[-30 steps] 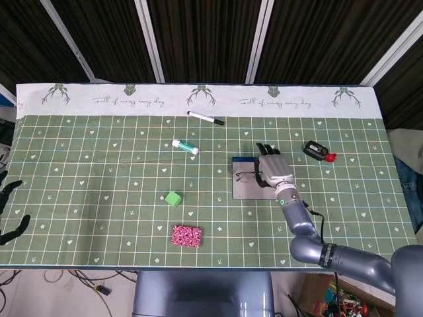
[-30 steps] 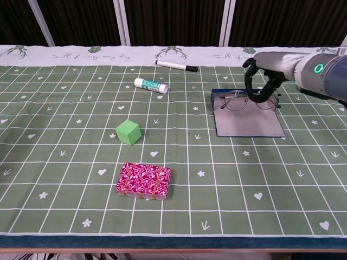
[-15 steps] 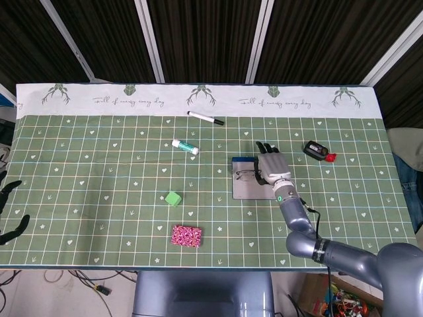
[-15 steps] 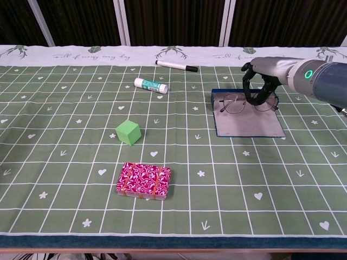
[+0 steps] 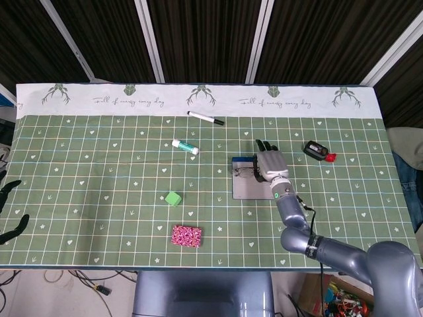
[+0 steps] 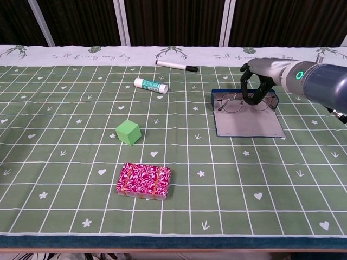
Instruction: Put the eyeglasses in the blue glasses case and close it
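1. My right hand [image 6: 256, 81] hangs over the far end of the open blue glasses case [image 6: 249, 122], fingers curled down around the eyeglasses [image 6: 242, 102]; it has hold of them near the right lens.
2. The eyeglasses sit just under the fingertips, lenses upright. I cannot tell whether the frame touches the case or is lifted a little off it.
3. The case lies open directly under and toward me from the hand, its grey lining facing up and its blue edge showing on the far side.
4. A black and red object [image 5: 318, 151] lies on the table [image 6: 65, 179] near the hand, on its right side.
5. Well off to the left of the hand, a glue stick [image 6: 150, 85] lies on its side, and a black marker [image 6: 176, 66] lies beyond it at the far edge of the green cloth.
6. Further left and nearer me stands a green cube [image 6: 128, 132], and nearer still a pink patterned box [image 6: 143, 181].
7. My left hand [image 5: 12, 210] shows only as dark fingers at the left border of the head view, apart and holding nothing.
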You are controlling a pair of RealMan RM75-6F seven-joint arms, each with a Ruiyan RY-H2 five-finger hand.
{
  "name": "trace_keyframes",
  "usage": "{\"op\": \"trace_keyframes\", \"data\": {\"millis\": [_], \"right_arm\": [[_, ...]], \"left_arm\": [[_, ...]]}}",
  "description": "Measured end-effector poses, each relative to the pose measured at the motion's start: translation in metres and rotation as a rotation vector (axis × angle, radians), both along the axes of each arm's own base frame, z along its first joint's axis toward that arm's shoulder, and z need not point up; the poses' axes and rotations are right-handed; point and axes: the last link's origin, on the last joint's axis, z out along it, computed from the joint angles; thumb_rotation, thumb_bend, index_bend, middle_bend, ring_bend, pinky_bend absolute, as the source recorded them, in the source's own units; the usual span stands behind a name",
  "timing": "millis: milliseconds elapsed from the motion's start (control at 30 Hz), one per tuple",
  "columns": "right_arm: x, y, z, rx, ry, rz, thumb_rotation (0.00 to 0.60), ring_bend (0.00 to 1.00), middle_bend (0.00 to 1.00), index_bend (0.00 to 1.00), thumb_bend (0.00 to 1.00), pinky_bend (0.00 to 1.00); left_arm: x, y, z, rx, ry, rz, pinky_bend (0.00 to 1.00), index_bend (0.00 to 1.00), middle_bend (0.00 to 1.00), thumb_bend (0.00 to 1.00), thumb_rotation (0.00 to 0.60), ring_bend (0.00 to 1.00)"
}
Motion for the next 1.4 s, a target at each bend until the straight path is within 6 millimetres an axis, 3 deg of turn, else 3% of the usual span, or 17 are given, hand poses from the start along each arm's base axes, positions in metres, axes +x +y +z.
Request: {"op": "trace_keyframes", "data": {"millis": [1000,1100,1233,1400], "right_arm": [[-0.0048,-0.0055,-0.0013,0.024,0.034,-0.027,0.600,0.00,0.00,0.70,0.48,0.14],[-0.0061,-0.0055,-0.0010,0.026,0.037,-0.031,0.600,0.00,0.00,0.64,0.48,0.14],[-0.0077,-0.0048,-0.0009,0.039,0.038,-0.036,0.600,0.00,0.00,0.45,0.46,0.14],[-0.0082,-0.0047,0.0008,0.042,0.043,-0.042,0.600,0.00,0.00,0.38,0.46,0.14]], "left_arm": [[-0.0003,0.0004,0.0016,0.006,-0.002,0.000,0.00,0.15,0.00,0.32,0.600,0.00],[-0.0002,0.0003,0.0017,0.007,-0.001,0.000,0.00,0.15,0.00,0.32,0.600,0.00],[-0.0005,0.0003,0.0018,0.007,-0.001,0.001,0.00,0.15,0.00,0.32,0.600,0.00],[-0.0003,0.0002,0.0015,0.006,0.000,0.000,0.00,0.15,0.00,0.32,0.600,0.00]]}}
